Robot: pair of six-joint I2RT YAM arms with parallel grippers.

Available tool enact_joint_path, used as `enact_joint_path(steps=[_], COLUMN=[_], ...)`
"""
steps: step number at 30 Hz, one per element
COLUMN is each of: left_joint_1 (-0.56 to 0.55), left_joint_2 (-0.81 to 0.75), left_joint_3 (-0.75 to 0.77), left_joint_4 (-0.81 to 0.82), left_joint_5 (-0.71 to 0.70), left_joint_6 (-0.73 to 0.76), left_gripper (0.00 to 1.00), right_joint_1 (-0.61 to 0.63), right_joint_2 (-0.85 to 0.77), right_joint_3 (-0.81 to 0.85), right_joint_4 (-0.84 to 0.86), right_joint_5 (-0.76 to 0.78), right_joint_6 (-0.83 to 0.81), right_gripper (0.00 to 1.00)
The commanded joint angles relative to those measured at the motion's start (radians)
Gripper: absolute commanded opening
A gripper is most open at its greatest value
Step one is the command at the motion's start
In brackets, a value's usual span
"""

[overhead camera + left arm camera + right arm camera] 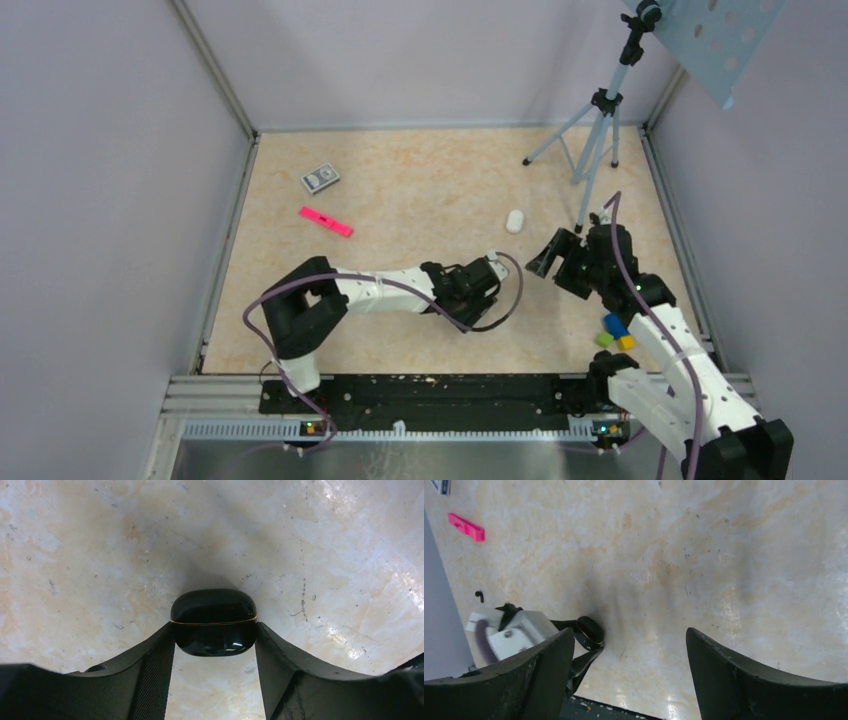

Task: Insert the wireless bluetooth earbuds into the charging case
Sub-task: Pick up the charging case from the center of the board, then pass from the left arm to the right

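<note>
My left gripper (214, 630) is shut on the charging case (214, 622), a glossy black rounded case with a thin gold seam, lid closed, held just above the table. In the top view the left gripper (490, 272) is at the table's middle. The right wrist view shows the case (589, 630) between the left fingers at lower left. My right gripper (548, 262) is open and empty, just right of the left gripper; its jaws stand wide apart (629, 635) over bare table. A small black earbud shows on the table at the left of the right wrist view.
A white pill-shaped object (514, 221) lies behind the grippers. A pink bar (326, 221) and a small grey box (320, 178) lie at back left. A tripod (595, 140) stands at back right. Coloured blocks (616, 332) sit by the right arm.
</note>
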Motion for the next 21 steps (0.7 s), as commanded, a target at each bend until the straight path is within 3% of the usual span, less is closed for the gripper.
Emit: enact_joint_path(steps=[1,10,21], left_joint_1=[-0.003,0.000,0.020], left_joint_2=[-0.114,-0.218,-0.306], left_joint_3=[-0.023,-0.033,0.062], left_joint_4=[0.042,0.042,0.011], left_joint_5=[-0.014,-0.020,0.125], left_joint_6=[0.025,0.057,0.126], left_gripper=[0.61,0.61,0.62], right_joint_1=[-0.035,-0.063,-0.062], right_joint_2=[0.019,0.027,0.173], right_joint_3=[-0.050,-0.128,-0.186], right_joint_4=[0.111,0.253,0.593], right_joint_5=[-0.153,-0.240,-0.583], right_joint_6=[0.078,0.201,0.268], right_gripper=[0.80,0.80,0.71])
